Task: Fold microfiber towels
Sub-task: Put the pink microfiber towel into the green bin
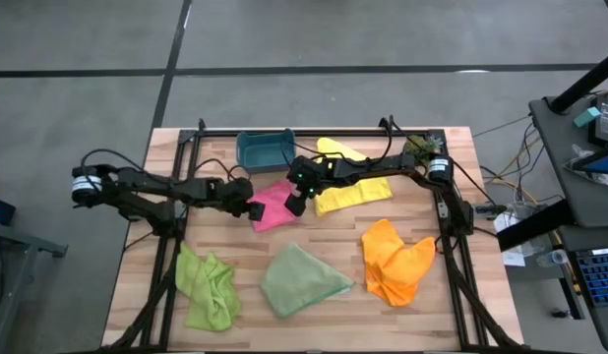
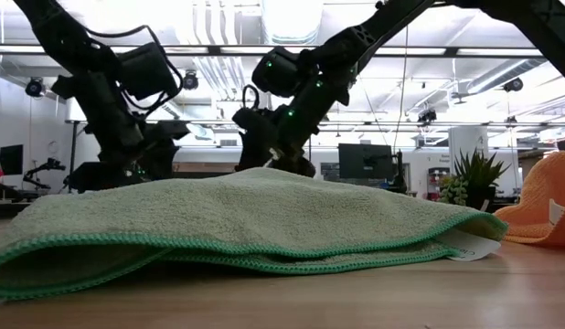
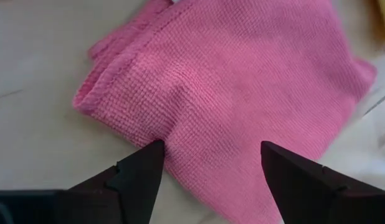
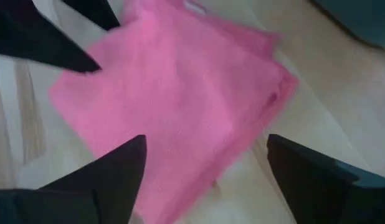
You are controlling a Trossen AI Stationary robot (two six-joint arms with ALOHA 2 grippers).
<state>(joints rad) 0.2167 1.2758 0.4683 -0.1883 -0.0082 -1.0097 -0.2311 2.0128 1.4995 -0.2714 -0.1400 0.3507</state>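
The pink towel (image 1: 274,205) lies folded flat on the table's middle, just in front of the teal bin (image 1: 265,149). My left gripper (image 1: 253,208) stands open at its left side, its fingers (image 3: 149,163) over the towel's corner (image 3: 199,124). My right gripper (image 1: 296,202) hangs open above the towel's right side (image 4: 180,106), with nothing between its fingers. The yellow towel (image 1: 348,187) lies to the right. The orange towel (image 1: 395,261), the sage green towel (image 1: 302,280) and the lime green towel (image 1: 208,287) lie crumpled along the near edge. My left gripper points steeply down with both open fingertips (image 3: 270,155) over the pink towel's corner; I cannot tell whether they touch the cloth. The towel lies flat on the table.
The teal bin stands at the far edge behind the pink towel. A small green plant sprig (image 1: 419,147) sits at the far right corner. In the low view the sage green towel (image 2: 246,219) fills the foreground, with the orange towel (image 2: 548,210) at the right.
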